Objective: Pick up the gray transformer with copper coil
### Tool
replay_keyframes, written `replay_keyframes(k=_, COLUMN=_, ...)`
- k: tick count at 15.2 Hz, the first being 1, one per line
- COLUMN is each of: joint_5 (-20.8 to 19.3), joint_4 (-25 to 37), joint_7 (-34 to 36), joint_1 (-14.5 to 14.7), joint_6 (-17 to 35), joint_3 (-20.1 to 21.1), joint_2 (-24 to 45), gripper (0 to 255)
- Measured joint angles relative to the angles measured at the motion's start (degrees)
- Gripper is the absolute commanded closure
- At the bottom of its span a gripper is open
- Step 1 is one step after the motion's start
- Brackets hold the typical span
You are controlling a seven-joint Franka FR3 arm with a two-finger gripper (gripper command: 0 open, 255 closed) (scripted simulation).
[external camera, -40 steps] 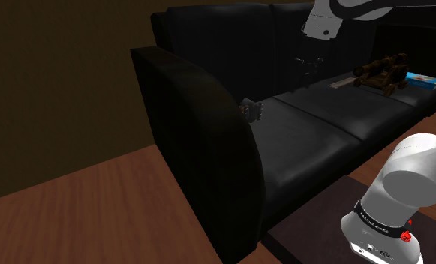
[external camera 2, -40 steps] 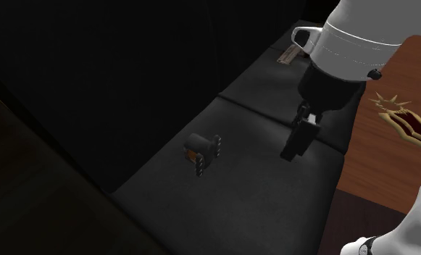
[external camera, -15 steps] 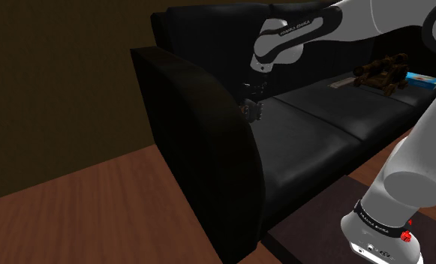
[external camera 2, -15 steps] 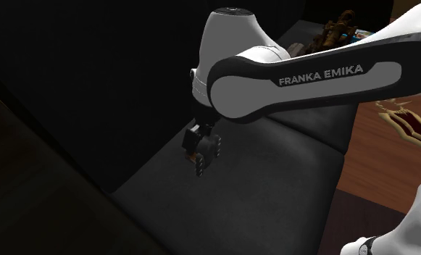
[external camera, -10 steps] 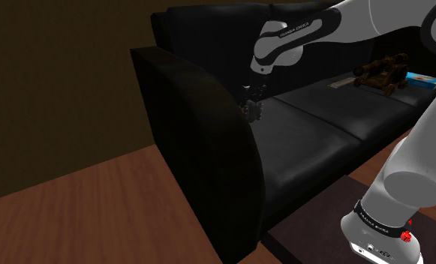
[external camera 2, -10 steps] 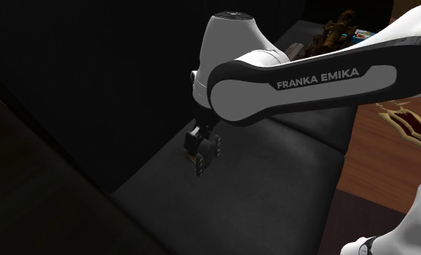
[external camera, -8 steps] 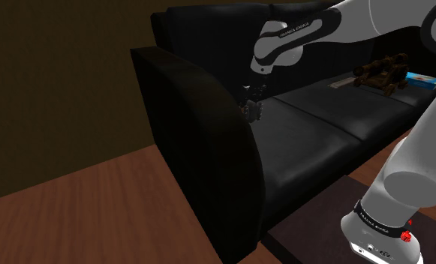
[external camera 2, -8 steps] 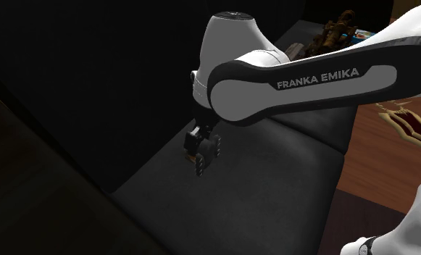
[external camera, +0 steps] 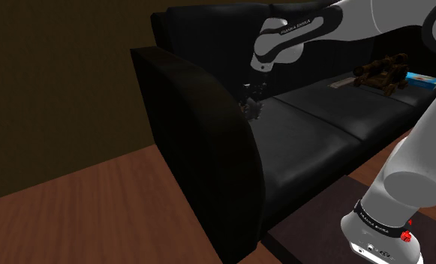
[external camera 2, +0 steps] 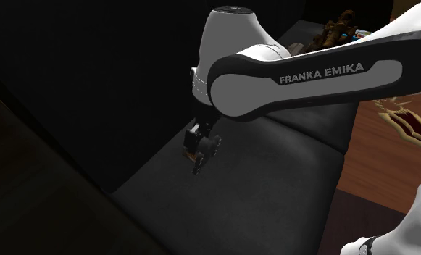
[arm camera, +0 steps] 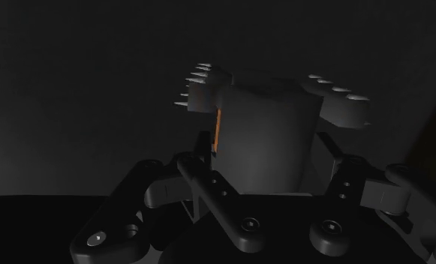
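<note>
While arm reaches over black sofa (external camera: 321,127), my gripper (arm camera: 265,161) is clamped on gray transformer (arm camera: 265,131), 2 fingers pressing its sides. Thin copper strip shows on 1 side. Transformer is at seat end, just beside big armrest (external camera: 201,135). Touching cushion or just above it: cannot tell. Brown object (external camera: 381,71) well apart, at far end.

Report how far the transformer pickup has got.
Done: the gripper is at the transformer over the sofa seat. In hand: the jaws clasp its grey body on both sides. Left: lifting it clear; whether it is off the seat yet cannot be told.
</note>
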Motion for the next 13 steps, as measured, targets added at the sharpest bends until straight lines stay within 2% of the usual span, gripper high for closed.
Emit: replay_keyframes(k=13, joint_5=-1.21, joint_4=7.46, joint_7=1.99, joint_1=-0.11, joint_6=-9.20, joint_3=-0.02, joint_2=-1.89, gripper=255)
